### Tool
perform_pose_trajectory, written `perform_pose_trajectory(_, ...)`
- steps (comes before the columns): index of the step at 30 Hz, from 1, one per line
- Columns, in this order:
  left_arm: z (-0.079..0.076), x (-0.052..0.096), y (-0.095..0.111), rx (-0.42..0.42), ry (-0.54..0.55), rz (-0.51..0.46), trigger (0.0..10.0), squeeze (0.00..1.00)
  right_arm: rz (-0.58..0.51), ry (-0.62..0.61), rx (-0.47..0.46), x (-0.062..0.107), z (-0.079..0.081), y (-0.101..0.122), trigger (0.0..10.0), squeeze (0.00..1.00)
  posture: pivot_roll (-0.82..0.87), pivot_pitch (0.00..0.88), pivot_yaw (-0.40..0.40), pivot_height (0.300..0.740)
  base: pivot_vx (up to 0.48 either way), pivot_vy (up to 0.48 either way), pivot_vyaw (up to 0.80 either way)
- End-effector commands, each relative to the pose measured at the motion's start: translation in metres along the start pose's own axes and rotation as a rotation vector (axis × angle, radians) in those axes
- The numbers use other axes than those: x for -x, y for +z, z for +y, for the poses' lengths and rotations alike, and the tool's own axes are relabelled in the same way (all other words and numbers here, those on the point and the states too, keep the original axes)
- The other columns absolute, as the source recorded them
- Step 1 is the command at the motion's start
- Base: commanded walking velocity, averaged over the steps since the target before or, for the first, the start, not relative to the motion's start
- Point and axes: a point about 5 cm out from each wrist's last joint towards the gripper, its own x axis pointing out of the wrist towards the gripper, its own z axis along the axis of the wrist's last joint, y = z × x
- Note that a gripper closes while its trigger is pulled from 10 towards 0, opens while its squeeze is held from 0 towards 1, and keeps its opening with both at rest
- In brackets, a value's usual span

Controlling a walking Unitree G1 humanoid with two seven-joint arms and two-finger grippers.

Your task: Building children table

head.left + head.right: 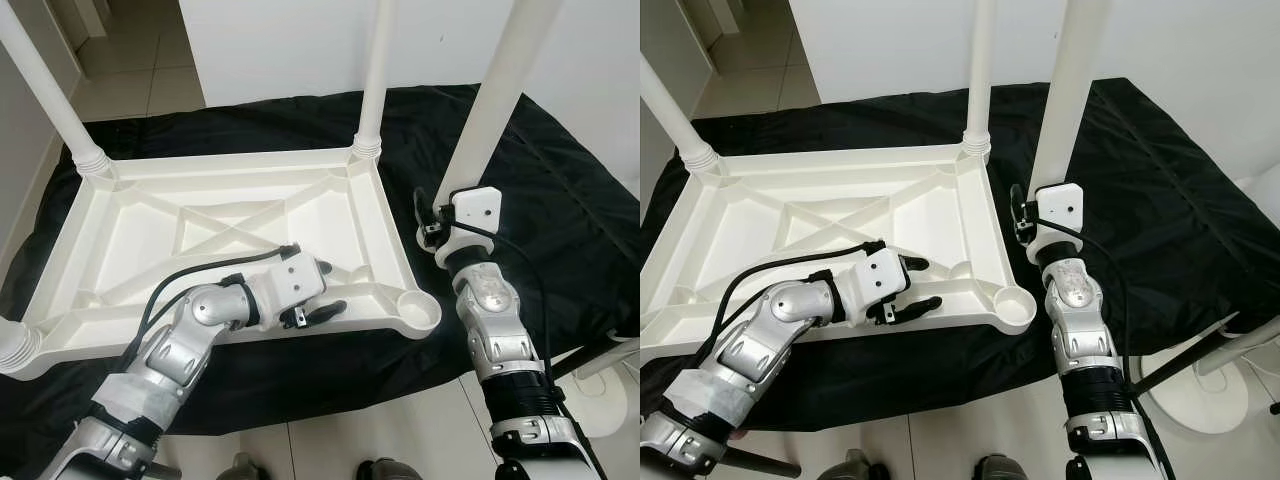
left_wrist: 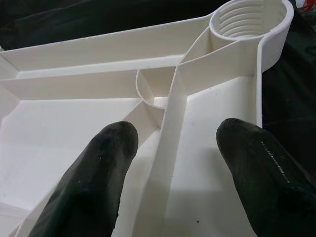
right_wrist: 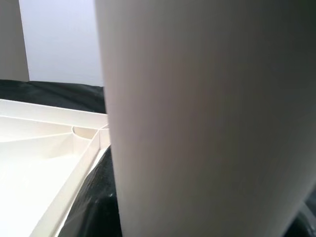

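while right hand grips leg, black cloth underneath.

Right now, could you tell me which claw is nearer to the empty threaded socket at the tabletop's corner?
Left. The left claw hovers open over the tabletop beside the empty socket. The right claw holds the loose leg over the black cloth, about as close.

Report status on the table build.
Left gripper open, moving over upturned white plastic tabletop. Right gripper holding loose white leg. Near corner socket empty, unobstructed.
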Motion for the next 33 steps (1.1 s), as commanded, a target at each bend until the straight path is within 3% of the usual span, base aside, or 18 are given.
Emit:
perform_pose_trajectory(1, 0.005, -0.005, -0.007, -0.006, 0.077, 0.066, 10.0, 0.0, -0.003, -0.018, -0.001, 0.002, -0.003, 0.002, 10.0, 0.0, -0.08, 0.055, 0.072, 0.74, 0.0, 0.0, 0.0)
perform_pose_trajectory(6, 0.031, -0.019, -0.017, 0.001, 0.291, 0.199, 10.0, 0.0, -0.007, -0.022, -0.008, 0.002, -0.001, 0.004, 10.0, 0.0, -0.08, 0.059, 0.073, 0.74, 0.0, 0.0, 0.0)
perform_pose_trajectory(15, 0.048, -0.021, -0.019, -0.001, 0.416, 0.245, 10.0, 0.0, -0.014, -0.005, -0.026, 0.004, 0.005, 0.007, 10.0, 0.0, -0.09, 0.065, 0.077, 0.74, 0.0, 0.0, 0.0)
perform_pose_trajectory(16, 0.056, -0.022, -0.019, -0.013, 0.468, 0.253, 10.0, 0.0, -0.014, 0.003, -0.039, 0.006, 0.007, 0.007, 10.0, 0.0, -0.09, 0.065, 0.077, 0.74, 0.0, 0.0, 0.0)
perform_pose_trajectory(19, 0.063, -0.022, -0.018, -0.004, 0.504, 0.261, 10.0, 0.0, -0.012, 0.005, -0.047, 0.006, 0.008, 0.006, 10.0, 0.0, -0.1, 0.065, 0.081, 0.74, 0.0, 0.0, 0.0)
perform_pose_trajectory(27, 0.08, -0.02, -0.015, -0.013, 0.631, 0.276, 10.0, 0.0, 0.0, 0.013, -0.086, 0.009, 0.011, 0.006, 10.0, 0.0, -0.1, 0.064, 0.082, 0.74, 0.0, 0.0, 0.0)
perform_pose_trajectory(31, 0.083, -0.018, -0.011, 0.028, 0.623, 0.233, 10.0, 0.0, 0.023, 0.045, -0.112, 0.012, 0.017, 0.003, 10.0, 0.0, -0.11, 0.059, 0.081, 0.74, 0.0, 0.0, 0.0)
perform_pose_trajectory(33, 0.082, -0.017, -0.003, 0.098, 0.591, 0.146, 10.0, 0.0, 0.031, 0.077, -0.132, 0.013, 0.02, 0.003, 10.0, 0.0, -0.11, 0.057, 0.078, 0.74, 0.0, 0.0, 0.0)
